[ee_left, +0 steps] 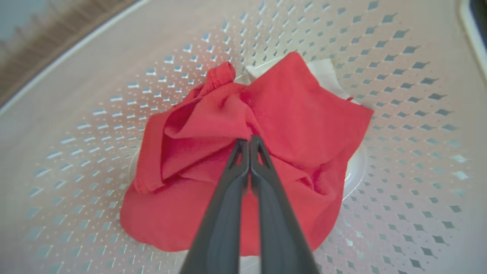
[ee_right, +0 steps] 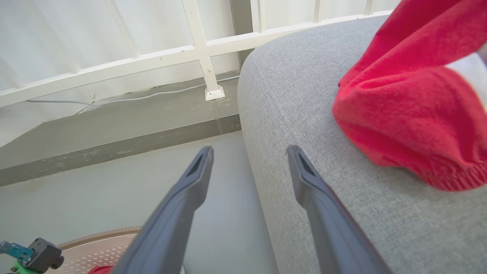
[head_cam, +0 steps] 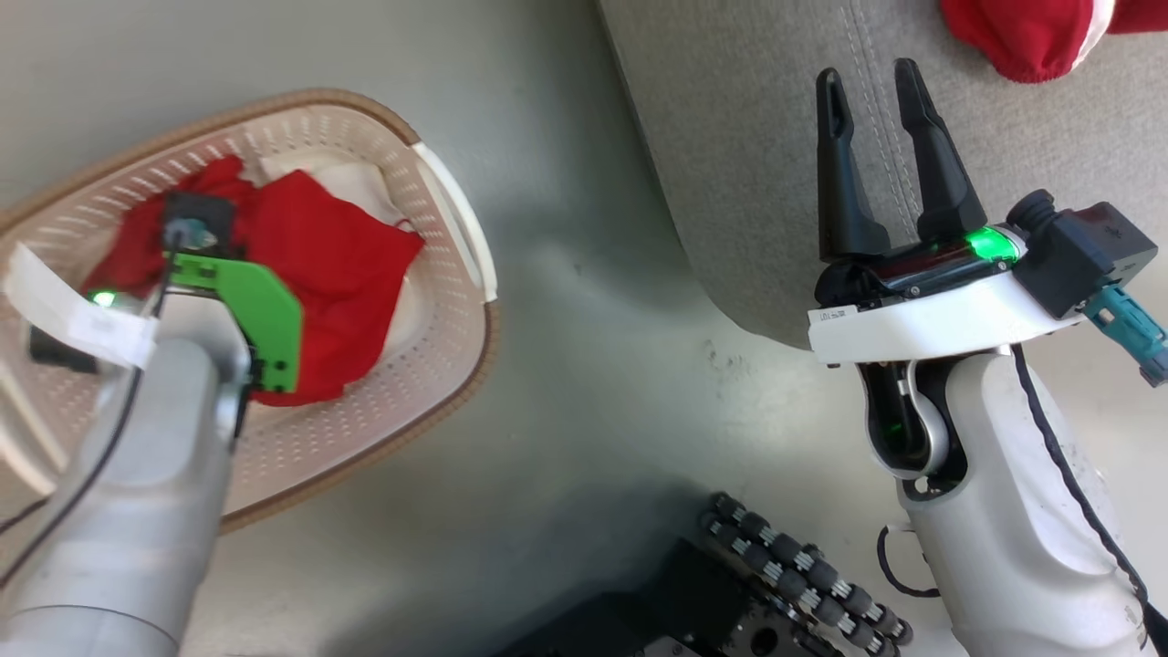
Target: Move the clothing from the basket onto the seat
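Note:
A red piece of clothing (ee_left: 296,114) lies crumpled in the bottom of the cream perforated basket (ee_left: 95,95). My left gripper (ee_left: 250,139) reaches down into it, and its fingers are shut on a raised fold of the red fabric. In the head view the left wrist hides those fingers above the clothing (head_cam: 338,265) in the basket (head_cam: 447,301). My right gripper (head_cam: 871,91) stands open and empty over the edge of the grey seat (head_cam: 748,182). Another red garment (head_cam: 1022,32) lies on the seat, to the right of the right gripper (ee_right: 249,152) in the right wrist view.
The basket stands on a grey floor (head_cam: 584,383) left of the seat. White material (ee_left: 323,70) lies under the red fabric. My wheeled base (head_cam: 785,584) is at the bottom. A white railing (ee_right: 205,49) and a cable run behind the seat (ee_right: 342,213).

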Robot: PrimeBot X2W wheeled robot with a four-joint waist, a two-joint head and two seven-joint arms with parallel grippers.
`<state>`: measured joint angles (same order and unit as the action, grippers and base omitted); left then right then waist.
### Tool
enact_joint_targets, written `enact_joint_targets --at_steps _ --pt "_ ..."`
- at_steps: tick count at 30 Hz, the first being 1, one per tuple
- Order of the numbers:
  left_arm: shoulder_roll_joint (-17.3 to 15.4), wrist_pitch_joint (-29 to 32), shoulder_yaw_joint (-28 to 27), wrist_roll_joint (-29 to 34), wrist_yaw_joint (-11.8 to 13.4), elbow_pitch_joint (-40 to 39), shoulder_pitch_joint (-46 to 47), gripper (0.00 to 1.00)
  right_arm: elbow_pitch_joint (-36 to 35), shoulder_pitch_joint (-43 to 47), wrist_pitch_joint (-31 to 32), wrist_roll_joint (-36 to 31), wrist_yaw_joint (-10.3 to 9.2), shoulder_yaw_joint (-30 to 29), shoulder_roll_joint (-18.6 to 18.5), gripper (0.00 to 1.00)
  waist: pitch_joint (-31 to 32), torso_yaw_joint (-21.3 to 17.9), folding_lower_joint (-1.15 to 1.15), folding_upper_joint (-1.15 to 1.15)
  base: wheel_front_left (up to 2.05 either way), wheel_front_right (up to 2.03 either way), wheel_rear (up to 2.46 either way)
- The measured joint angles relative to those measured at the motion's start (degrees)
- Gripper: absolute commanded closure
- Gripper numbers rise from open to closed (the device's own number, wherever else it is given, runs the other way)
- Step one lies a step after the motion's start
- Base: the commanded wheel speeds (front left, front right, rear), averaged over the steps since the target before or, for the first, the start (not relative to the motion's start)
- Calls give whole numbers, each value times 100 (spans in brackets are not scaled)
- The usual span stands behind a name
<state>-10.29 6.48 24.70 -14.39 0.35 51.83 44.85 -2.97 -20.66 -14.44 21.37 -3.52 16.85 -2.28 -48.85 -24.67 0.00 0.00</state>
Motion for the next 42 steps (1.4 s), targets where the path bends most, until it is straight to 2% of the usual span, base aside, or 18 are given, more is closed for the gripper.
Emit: enact_joint_targets --at_steps 11,21,32,42 --pt "624 -1133 115 -263 -338 -354 -339 100 442 2 0 -231 157 -229 -230 0 774 549 0 0 0 0 0" --pt "747 -1909 127 -570 -539 -670 -710 100 895 162 0 -378 302 -233 -481 0 1505 1182 0 0 0 0 0" --pt "760 -2022 144 -702 -594 -1161 -1169 100 1263 542 0 -377 412 -168 -502 0 2421 1805 0 0 0 0 0" --pt "762 -2043 132 -912 -633 -1724 -1589 100 1577 980 0 -357 483 -15 -479 0 3299 2213 -1 0 0 0 0"
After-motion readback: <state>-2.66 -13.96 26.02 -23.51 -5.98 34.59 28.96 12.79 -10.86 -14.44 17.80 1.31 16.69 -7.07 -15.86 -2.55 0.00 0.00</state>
